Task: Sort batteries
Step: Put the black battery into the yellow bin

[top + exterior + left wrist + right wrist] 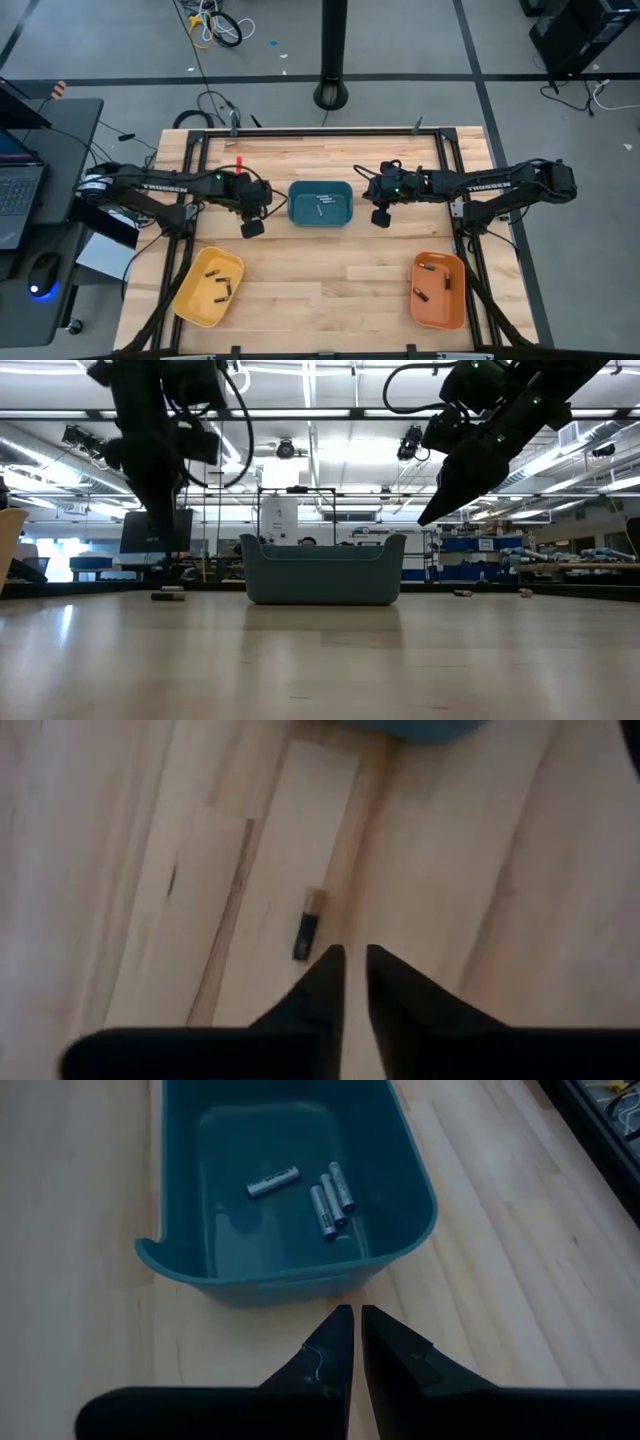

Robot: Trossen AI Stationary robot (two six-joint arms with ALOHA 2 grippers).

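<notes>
Starting at the left, the yellow tray (208,287) near the front edge holds a few batteries (222,292); these read as small, light, rigid cylinders with smooth casings, likely to roll or squirt out of a loose pinch, so a hold across the middle of the body looks safest. Farther in, the left gripper (355,958) hangs over bare wood with its fingers nearly together and nothing between them, a loose battery (307,925) lying on the table just beyond its tips. In the centre, the teal bin (290,1270) keeps four cells (330,1198) on its floor. On the right, the right gripper (357,1320) hovers just outside that bin, clenched and empty. The orange tray (440,291) holds more.
</notes>
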